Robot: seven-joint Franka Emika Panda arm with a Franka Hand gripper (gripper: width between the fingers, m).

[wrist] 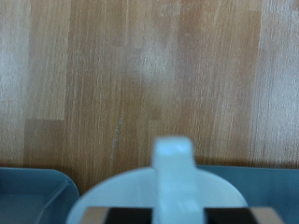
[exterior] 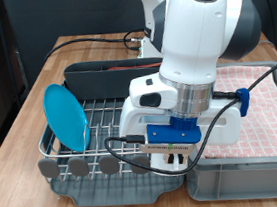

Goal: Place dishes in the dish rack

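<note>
The light-blue plate point(exterior: 65, 114) stands on edge in the dish rack point(exterior: 110, 122), at the exterior view's left. The arm's hand hangs low over the rack's right part, and its fingers show below the blue camera mount point(exterior: 172, 135) there. In the wrist view my gripper's fingers show as dark pads at the bottom edge, closed on a pale, blurred handle. A round white shape under it, which looks like the mug point(wrist: 112, 198), sits at the fingers. The grey bin shows in the lower left corner, the rack's dark tray point(wrist: 33, 191) in the lower right. The wooden spoon is out of view.
A grey bin lined with pink checked cloth point(exterior: 269, 99) stands right of the rack in the exterior view. Black cables point(exterior: 123, 142) loop from the hand over the rack's front. The wooden table point(exterior: 19, 117) runs along the left and behind.
</note>
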